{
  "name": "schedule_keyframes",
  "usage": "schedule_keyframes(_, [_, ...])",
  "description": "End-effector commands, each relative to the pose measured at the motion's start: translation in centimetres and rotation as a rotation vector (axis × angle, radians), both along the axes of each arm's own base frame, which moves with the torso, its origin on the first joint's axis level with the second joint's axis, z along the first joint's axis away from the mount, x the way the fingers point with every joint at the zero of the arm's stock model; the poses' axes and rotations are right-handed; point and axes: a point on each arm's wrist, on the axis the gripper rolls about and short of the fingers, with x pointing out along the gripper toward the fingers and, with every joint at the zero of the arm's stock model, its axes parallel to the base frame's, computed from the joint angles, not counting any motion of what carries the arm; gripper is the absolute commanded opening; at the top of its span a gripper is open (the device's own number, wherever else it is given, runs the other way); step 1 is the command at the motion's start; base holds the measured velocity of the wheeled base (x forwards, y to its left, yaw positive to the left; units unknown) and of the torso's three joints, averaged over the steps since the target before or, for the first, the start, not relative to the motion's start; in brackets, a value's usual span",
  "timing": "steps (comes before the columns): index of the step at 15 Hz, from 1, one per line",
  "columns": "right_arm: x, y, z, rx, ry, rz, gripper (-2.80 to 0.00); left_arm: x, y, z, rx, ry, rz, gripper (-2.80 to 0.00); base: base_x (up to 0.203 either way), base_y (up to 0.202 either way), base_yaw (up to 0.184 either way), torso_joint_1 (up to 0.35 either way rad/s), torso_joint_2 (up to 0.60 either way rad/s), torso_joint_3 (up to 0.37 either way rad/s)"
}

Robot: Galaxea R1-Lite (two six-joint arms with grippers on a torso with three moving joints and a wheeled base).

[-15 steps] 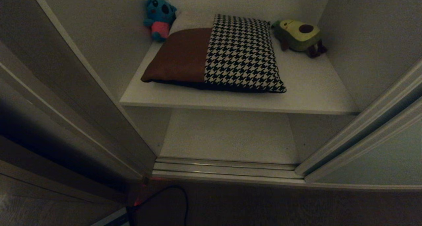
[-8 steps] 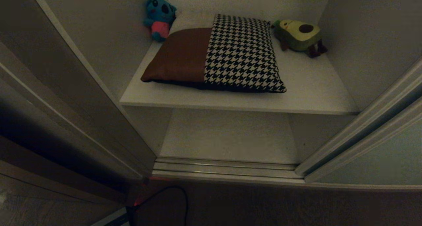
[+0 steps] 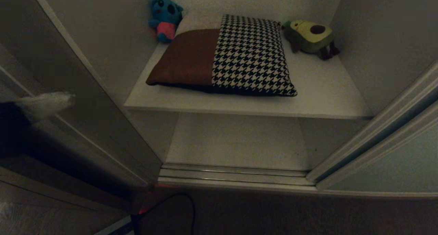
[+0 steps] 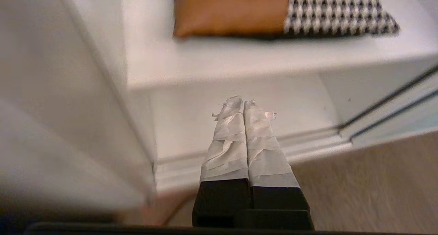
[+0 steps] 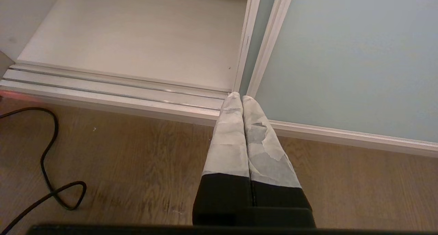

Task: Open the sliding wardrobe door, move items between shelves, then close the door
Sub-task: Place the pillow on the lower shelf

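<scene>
An open wardrobe shows a patchwork cushion (image 3: 222,55) lying flat on the upper white shelf (image 3: 321,98), between a blue plush toy (image 3: 165,18) and an avocado plush toy (image 3: 310,37) at the back corners. The sliding wardrobe door (image 3: 393,166) stands to the cushion's right. The left gripper (image 4: 243,103), fingers pressed together and empty, hangs before the lower shelf (image 4: 191,125); the right gripper (image 5: 242,98), also closed and empty, points at the door's bottom corner.

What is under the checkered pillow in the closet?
The pillow lies flat on the upper white shelf. Below that shelf sits a lower white shelf with nothing showing on it. Anything squashed right beneath the pillow is hidden, because the pillow covers that spot.
</scene>
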Motion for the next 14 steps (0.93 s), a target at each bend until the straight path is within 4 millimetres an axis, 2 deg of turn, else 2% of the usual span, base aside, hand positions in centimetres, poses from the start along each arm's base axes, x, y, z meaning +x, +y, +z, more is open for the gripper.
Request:
schedule_keyframes(1, [0.0, 0.0, -0.1, 0.000, 0.003, 0.001, -2.80, 6.4, -0.7, -1.2, 0.005, 0.072, -0.030, -2.80, 0.000, 0.000, 0.000, 0.000, 0.00, 0.000])
schedule_keyframes(4, [0.0, 0.0, -0.1, 0.000, 0.003, 0.001, -2.80, 10.3, -3.2, -2.1, 0.001, 0.035, -0.118, -2.80, 0.000, 0.000, 0.000, 0.000, 0.00, 0.000])
schedule_keyframes(6, [0.0, 0.0, -0.1, 0.000, 0.005, 0.001, -2.80, 11.9, -5.4, -2.6, -0.008, 0.051, -0.154, -2.80, 0.000, 0.000, 0.000, 0.000, 0.00, 0.000])
schedule_keyframes(8, [0.0, 0.0, -0.1, 0.000, 0.003, 0.001, -2.80, 13.4, -6.7, -2.4, -0.030, 0.054, -0.133, -2.80, 0.000, 0.000, 0.000, 0.000, 0.00, 0.000])
schedule_keyframes(10, [0.0, 0.0, -0.1, 0.000, 0.004, 0.001, -2.80, 15.0, -7.4, -1.7, -0.070, 0.048, -0.085, -2.80, 0.000, 0.000, 0.000, 0.000, 0.00, 0.000])
schedule_keyframes(12, [0.0, 0.0, -0.1, -0.001, 0.004, 0.001, -2.80, 16.3, -7.6, -0.2, -0.181, 0.035, 0.009, -2.80, 0.000, 0.000, 0.000, 0.000, 0.00, 0.000])
schedule_keyframes(14, [0.0, 0.0, -0.1, 0.000, 0.004, 0.001, -2.80, 16.6, -7.6, 0.1, -0.208, 0.057, 0.046, -2.80, 0.000, 0.000, 0.000, 0.000, 0.00, 0.000])
